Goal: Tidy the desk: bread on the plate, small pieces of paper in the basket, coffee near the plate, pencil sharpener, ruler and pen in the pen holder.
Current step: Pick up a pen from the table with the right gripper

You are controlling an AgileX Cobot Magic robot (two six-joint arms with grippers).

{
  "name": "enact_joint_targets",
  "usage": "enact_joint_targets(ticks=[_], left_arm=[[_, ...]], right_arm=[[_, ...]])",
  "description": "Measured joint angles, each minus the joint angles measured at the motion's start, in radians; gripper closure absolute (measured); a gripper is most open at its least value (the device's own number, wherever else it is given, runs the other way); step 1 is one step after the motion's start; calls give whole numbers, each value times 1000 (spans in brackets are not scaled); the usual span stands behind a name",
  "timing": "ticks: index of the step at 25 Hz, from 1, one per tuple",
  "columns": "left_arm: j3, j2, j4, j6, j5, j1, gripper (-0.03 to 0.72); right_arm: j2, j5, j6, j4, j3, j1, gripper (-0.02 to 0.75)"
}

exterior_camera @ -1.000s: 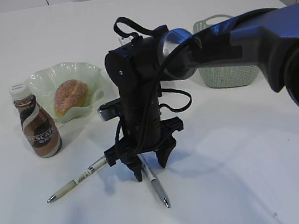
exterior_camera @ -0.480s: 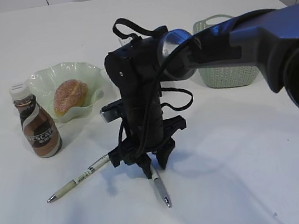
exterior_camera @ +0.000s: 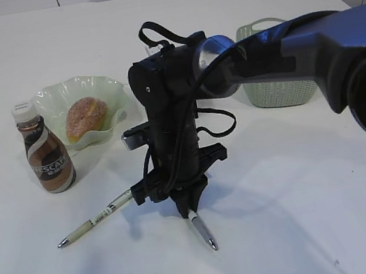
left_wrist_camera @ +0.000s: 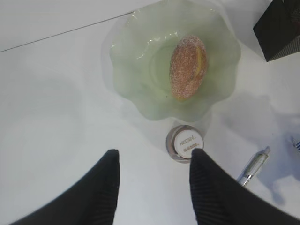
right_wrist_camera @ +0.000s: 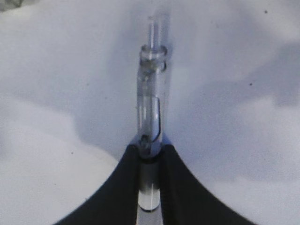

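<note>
My right gripper (exterior_camera: 187, 209) points down at the desk (exterior_camera: 300, 181) and is shut on a clear pen (exterior_camera: 203, 232), whose free end slants down to the tabletop. In the right wrist view the pen (right_wrist_camera: 151, 108) is pinched between both fingertips of the gripper (right_wrist_camera: 151, 149). A second, white pen (exterior_camera: 95, 219) lies flat to the left. The bread (exterior_camera: 86, 117) rests in the plate (exterior_camera: 50, 101), and the coffee (exterior_camera: 46, 154) stands beside it. My left gripper (left_wrist_camera: 154, 157) hovers open above the coffee cap (left_wrist_camera: 185, 143). Ruler, pencil sharpener and paper are out of view.
The basket (exterior_camera: 279, 88) stands at the back right behind the right arm. The black pen holder (left_wrist_camera: 281, 28) shows only in the left wrist view, right of the plate (left_wrist_camera: 131, 79). The white pen's end (left_wrist_camera: 253, 166) lies near the coffee.
The right gripper's jaws have closed onto the clear pen, which they straddled before. The pen's free end has swung slightly right. The left gripper has not moved.
</note>
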Motion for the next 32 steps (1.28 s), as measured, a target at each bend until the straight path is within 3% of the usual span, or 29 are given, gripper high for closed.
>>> enact_joint_targets(ticks=[5, 17, 32], left_arm=[[0, 0, 0, 0, 0, 0, 347], [0, 0, 0, 0, 0, 0, 347], [0, 0, 0, 0, 0, 0, 347]], right_arm=[[2, 4, 0, 8, -21, 0, 643], [-32, 12, 0, 7, -251, 0, 645], [-230, 26, 0, -155, -255, 0, 645]])
